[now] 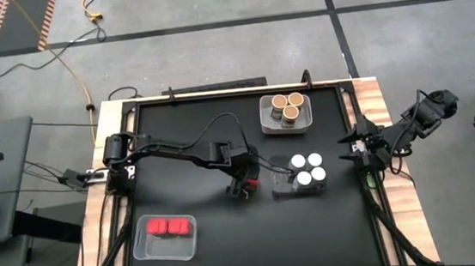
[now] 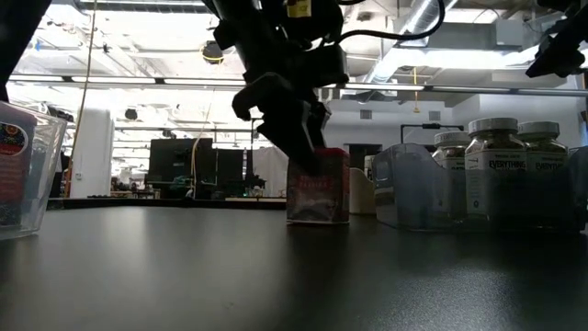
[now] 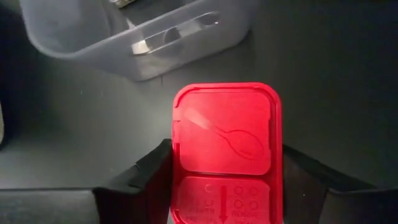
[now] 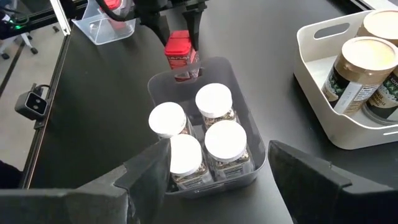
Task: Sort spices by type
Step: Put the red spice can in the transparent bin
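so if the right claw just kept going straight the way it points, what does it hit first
Most likely the four white-lidded jars in the clear tray, which lie straight ahead of the open right claw; depth is hard to judge.

Industrial lab: exposed ceiling ducts (image 2: 432, 14)
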